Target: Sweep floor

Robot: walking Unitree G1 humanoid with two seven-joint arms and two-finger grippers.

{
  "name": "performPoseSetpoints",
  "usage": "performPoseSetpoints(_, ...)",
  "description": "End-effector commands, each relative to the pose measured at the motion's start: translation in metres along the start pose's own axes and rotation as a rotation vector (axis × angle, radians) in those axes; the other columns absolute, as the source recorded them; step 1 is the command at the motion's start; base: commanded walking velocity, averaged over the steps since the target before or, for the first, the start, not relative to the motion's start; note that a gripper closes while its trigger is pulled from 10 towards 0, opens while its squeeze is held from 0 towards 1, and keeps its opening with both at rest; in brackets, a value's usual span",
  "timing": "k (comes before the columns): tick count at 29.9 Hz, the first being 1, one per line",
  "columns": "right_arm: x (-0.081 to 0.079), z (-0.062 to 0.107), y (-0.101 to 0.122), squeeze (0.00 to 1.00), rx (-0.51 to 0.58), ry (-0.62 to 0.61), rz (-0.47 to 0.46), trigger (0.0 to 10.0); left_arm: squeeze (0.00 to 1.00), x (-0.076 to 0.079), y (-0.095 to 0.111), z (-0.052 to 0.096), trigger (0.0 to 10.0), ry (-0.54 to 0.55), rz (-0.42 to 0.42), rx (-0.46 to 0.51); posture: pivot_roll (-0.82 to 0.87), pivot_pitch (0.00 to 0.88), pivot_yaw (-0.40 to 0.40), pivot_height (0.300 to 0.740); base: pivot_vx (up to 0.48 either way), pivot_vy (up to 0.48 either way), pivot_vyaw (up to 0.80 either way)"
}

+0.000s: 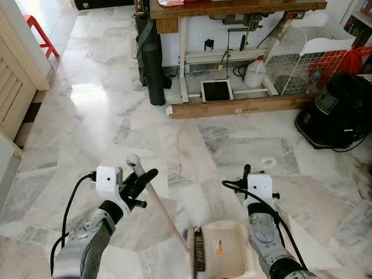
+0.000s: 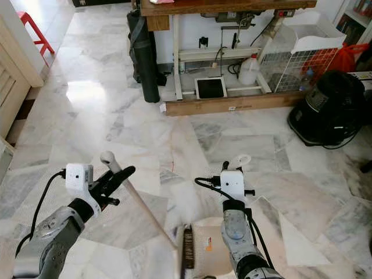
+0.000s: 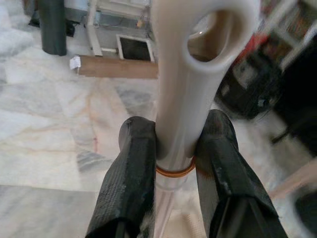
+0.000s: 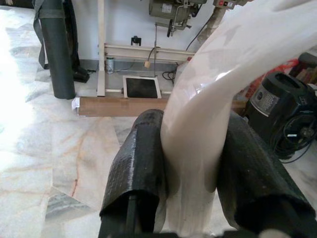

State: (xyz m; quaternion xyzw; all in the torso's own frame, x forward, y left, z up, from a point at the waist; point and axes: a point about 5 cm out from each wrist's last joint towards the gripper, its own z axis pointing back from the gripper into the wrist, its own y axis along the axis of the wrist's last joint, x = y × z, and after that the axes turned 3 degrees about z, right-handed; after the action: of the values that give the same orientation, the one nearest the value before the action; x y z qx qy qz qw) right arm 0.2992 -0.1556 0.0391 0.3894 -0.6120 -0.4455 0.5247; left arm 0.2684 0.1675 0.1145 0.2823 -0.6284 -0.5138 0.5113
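Observation:
A cream broom handle [image 1: 152, 195] with a loop at its top [image 3: 218, 34] slants down to a brush head [image 1: 199, 251] on the marble floor. My left gripper [image 1: 141, 181] is shut on this handle just below the loop, with its black fingers [image 3: 132, 171] pressed to both sides. A cream dustpan [image 1: 225, 251] lies on the floor beside the brush. Its curved handle [image 4: 198, 129] rises to a ring [image 1: 268, 163]. My right gripper [image 1: 246, 174] is shut on that handle.
Ahead stands a sewing-machine table [image 1: 232, 8] with a long cardboard box along its foot and a dark rolled cylinder [image 1: 153, 64]. A wire cage [image 1: 302, 64] and a black vacuum cleaner [image 1: 340, 110] are at the right. A wooden door [image 1: 14, 87] is at the left.

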Motion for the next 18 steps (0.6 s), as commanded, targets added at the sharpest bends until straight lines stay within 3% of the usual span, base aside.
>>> performPoseSetpoints(1, -0.005, 0.004, -0.005, 0.00, -0.041, 0.019, 0.002, 10.0, 0.00, -0.003, 0.009, -0.002, 10.0, 0.001, 0.098, 0.045, 0.21, 0.109, 0.039, 0.740, 0.000, 0.000, 0.00)
performPoseSetpoints(6, -0.007, 0.002, -0.004, 0.00, -0.041, 0.024, 0.000, 10.0, 0.00, -0.001, 0.020, -0.006, 10.0, -0.015, 0.214, 0.107, 0.21, 0.094, 0.039, 0.740, 0.000, 0.000, 0.00)
performPoseSetpoints(9, -0.007, 0.001, -0.003, 0.00, -0.040, 0.026, -0.001, 10.0, 0.00, -0.001, 0.024, -0.007, 10.0, -0.009, 0.242, 0.131, 0.21, 0.087, 0.036, 0.740, 0.000, 0.000, 0.00)
performPoseSetpoints(14, -0.007, 0.000, -0.002, 0.00, -0.040, 0.028, -0.001, 10.0, 0.00, -0.004, 0.025, -0.007, 10.0, 0.014, 0.234, 0.133, 0.21, 0.085, 0.035, 0.740, 0.000, 0.000, 0.00)
performPoseSetpoints(18, -0.006, 0.000, -0.002, 0.00, -0.041, 0.029, 0.000, 10.0, 0.00, -0.017, 0.033, -0.004, 10.0, 0.138, 0.154, 0.202, 0.21, 0.088, 0.031, 0.740, 0.000, 0.000, 0.00)
